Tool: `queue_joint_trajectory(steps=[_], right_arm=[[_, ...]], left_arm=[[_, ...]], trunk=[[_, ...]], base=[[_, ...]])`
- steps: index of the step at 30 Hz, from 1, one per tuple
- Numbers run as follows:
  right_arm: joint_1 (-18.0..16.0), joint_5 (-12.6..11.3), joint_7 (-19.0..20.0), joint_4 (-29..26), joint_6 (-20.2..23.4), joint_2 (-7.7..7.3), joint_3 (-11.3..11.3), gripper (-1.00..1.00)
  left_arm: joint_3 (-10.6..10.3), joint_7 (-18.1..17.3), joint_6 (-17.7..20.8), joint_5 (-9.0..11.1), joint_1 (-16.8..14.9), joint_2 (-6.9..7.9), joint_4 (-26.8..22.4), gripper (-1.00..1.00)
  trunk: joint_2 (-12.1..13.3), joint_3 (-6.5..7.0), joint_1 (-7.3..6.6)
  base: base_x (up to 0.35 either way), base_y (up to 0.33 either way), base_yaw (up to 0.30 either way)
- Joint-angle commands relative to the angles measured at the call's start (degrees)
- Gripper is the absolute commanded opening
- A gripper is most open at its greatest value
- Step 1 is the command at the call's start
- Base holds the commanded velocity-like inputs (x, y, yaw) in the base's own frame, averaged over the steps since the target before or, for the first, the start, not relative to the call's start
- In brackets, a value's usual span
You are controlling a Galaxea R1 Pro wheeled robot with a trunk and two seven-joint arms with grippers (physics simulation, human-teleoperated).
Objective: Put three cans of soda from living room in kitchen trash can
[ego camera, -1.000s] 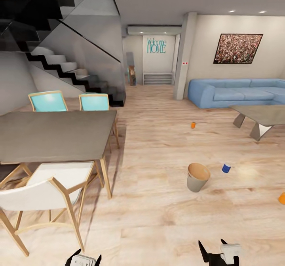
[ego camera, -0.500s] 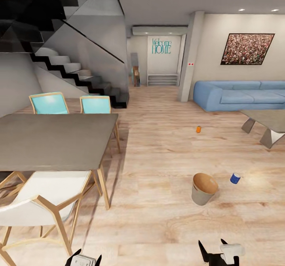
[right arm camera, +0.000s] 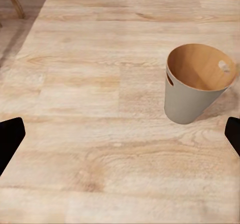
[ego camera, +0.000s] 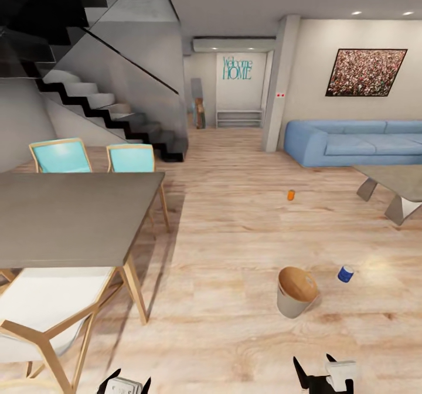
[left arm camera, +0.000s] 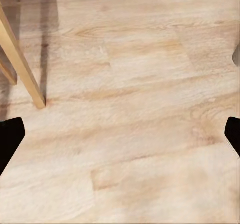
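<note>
Though partly cropped, coffee table (ego camera: 394, 178).

Both grippers hang low in front of the robot over the wooden floor (ego camera: 234, 335), the left gripper (ego camera: 123, 384) and the right gripper (ego camera: 316, 372) each with black fingers spread wide apart, holding nothing.
</note>
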Motion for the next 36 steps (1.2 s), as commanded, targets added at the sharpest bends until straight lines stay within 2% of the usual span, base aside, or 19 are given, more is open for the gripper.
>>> queue_joint_trajectory(steps=[1,36], right_arm=[[0.0,0.0,0.0,0.0,0.0,0.00,0.0,1.00],[0.0,0.0,0.2,0.3,0.0,0.00,0.0,1.00]], left_arm=[[0.0,0.0,0.0,0.0,0.0,0.00,0.0,1.00],[0.0,0.0,0.0,0.0,0.0,0.00,0.0,1.00]], trunk=[[0.0,0.00,0.00],[0.0,0.00,0.00]], base=[[0.222,-0.229,0.000],[0.221,-0.230,0.008]])
